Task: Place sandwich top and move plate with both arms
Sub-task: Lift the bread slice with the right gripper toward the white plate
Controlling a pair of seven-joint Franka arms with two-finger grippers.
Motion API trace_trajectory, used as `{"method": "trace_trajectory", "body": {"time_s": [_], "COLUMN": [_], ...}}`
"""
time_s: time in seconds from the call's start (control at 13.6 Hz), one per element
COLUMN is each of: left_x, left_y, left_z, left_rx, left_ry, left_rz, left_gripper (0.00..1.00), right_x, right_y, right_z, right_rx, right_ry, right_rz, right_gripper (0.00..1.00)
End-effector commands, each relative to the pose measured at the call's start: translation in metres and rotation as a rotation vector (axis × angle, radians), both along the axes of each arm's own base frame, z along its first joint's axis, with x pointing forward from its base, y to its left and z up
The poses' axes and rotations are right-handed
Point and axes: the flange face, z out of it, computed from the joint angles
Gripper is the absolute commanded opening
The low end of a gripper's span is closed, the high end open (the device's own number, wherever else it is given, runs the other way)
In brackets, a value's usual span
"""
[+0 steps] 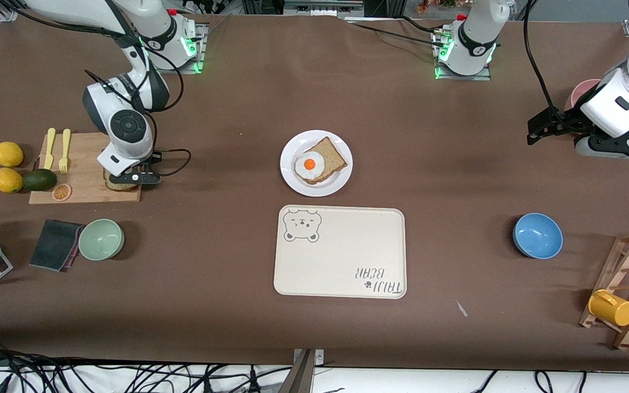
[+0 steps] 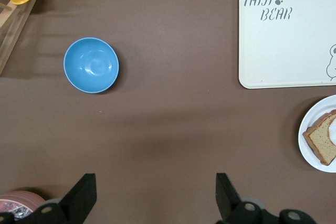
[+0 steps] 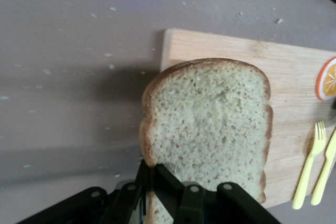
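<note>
1. The right gripper (image 1: 129,183) is seen low over the wooden cutting board (image 1: 82,169) at the right arm's end of the table. Its fingers (image 3: 157,184) are pinched onto one edge of the sandwich top (image 3: 210,129).
2. The sandwich top, pale and speckled with a brown crust, is seen over the board's corner in the right wrist view. Whether it rests on the board or is raised cannot be told.
3. A yellow knife, a yellow fork and an orange slice (image 1: 61,191) are noted on the same board. An avocado (image 1: 39,179) and two lemons (image 1: 7,166) are noted at its end.
4. The plate (image 1: 292,147) is found at mid-table, just farther from the front camera than the bear-printed tray (image 1: 342,256). A bread slice (image 1: 333,155) topped with a fried egg (image 1: 309,165) is carried on it.
5. The left gripper (image 2: 152,198) is held in the air, waiting, at the left arm's end of the table. Its fingers are spread wide with nothing between them.
6. A blue bowl (image 1: 537,235) is noted nearer the front camera than that gripper's spot.
</note>
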Motion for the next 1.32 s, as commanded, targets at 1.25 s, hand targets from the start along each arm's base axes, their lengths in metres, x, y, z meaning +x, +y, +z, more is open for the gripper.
{"method": "trace_trajectory", "body": {"time_s": [1.25], "left_x": [0.003], "left_y": [0.0], "left_z": [0.007], "left_rx": [-0.011], "left_ry": [0.004], "left_rz": [0.011], "left_gripper": [1.0], "right_x": [0.022], "right_y": [0.343], "right_z": [0.13], "right_rx": [0.295], "right_ry": [-0.129], "right_rz": [-0.229], "right_gripper": [0.0]}}
